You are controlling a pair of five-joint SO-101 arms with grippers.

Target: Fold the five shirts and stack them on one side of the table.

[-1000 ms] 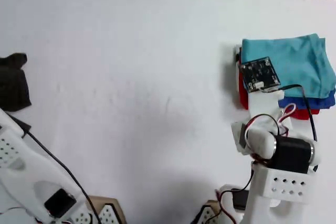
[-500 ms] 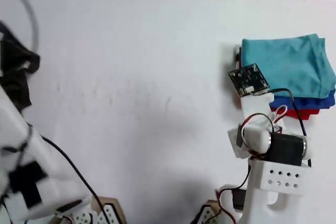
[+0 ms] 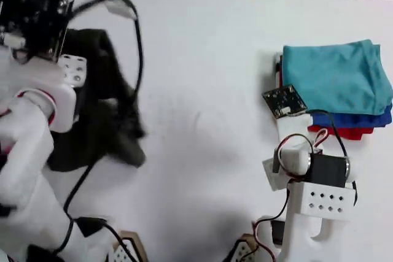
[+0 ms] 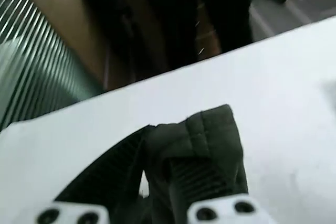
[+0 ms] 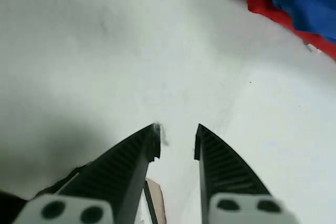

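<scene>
Dark shirt (image 3: 101,121) at left of desk (image 3: 202,59); folded stack (image 3: 336,77) (teal, blue, red) at right.
Left gripper (image 4: 157,150): fingers clamped on dark shirt. Right gripper (image 5: 177,132): fingers slightly apart, empty, near stack.

Parted jaws above table (image 5: 73,40), shirts (image 5: 299,9) beyond

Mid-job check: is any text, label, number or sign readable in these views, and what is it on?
No text can be read in any view.
right arm's circuit board: any markings are too small to read.
left arm's circuit board: blurred, unreadable.
teal shirt, blue shirt, red shirt, black shirt: plain, no print showing.
</scene>
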